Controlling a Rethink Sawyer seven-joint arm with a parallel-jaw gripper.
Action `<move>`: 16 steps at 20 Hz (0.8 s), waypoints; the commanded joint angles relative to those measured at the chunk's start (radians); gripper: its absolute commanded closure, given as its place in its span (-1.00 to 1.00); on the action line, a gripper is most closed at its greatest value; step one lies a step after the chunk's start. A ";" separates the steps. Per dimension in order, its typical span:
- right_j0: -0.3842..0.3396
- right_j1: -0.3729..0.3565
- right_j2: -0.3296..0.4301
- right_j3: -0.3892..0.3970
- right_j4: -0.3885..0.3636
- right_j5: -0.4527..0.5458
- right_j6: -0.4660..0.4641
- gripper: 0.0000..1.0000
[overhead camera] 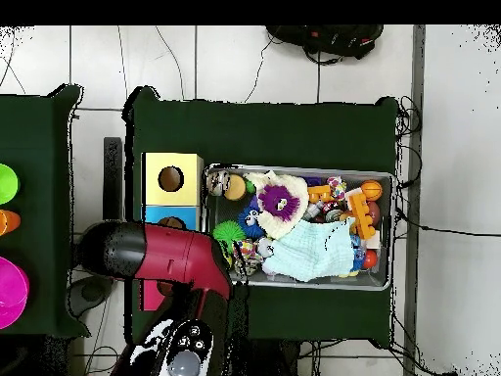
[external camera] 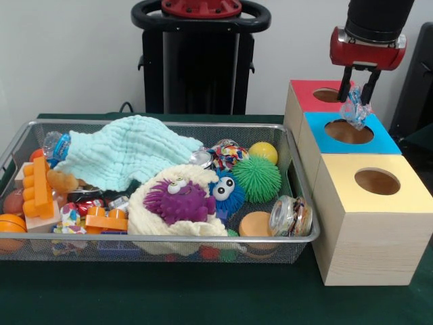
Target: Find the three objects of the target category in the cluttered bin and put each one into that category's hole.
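Crinkled clear plastic item point(external camera: 354, 108) with blue markings held pinched between the fingertips of the gripper point(external camera: 357, 95), hanging just above the blue-topped box point(external camera: 379, 140) and over the far rim of its round hole point(external camera: 348, 131). Gripper clenched on the plastic item, fingers pointing straight down, red wrist housing above them. Red-topped box point(external camera: 302, 95) just behind and slightly left of the gripper in the front view, its own hole partly hidden by the fingers. Yellow-topped box point(external camera: 365, 223) below the gripper toward the camera, hole uncovered. All three boxes touching in one row.

Wire mesh bin point(external camera: 169, 237) well to the left of the gripper, packed with clutter: pale mint cloth point(external camera: 122, 152) draped across the back, purple fuzzy toy point(external camera: 179, 201) with googly eyes on a cream ring point(external camera: 145, 220), green spiky ball point(external camera: 257, 179), yellow ball point(external camera: 263, 152), orange building blocks point(external camera: 37, 189), small glass jar point(external camera: 291, 217) lying on its side at the corner nearest the boxes.

In the overhead view, gripper itself hidden under the red and black arm point(overhead camera: 161, 255), which covered most of the blue and red boxes; only the yellow box fully exposed.
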 commanded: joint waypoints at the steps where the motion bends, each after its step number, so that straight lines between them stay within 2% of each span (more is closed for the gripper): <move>1: -0.028 0.004 0.028 0.046 0.039 -0.003 0.272 1.00; 16: -0.032 0.003 0.034 0.048 0.032 -0.015 0.253 1.00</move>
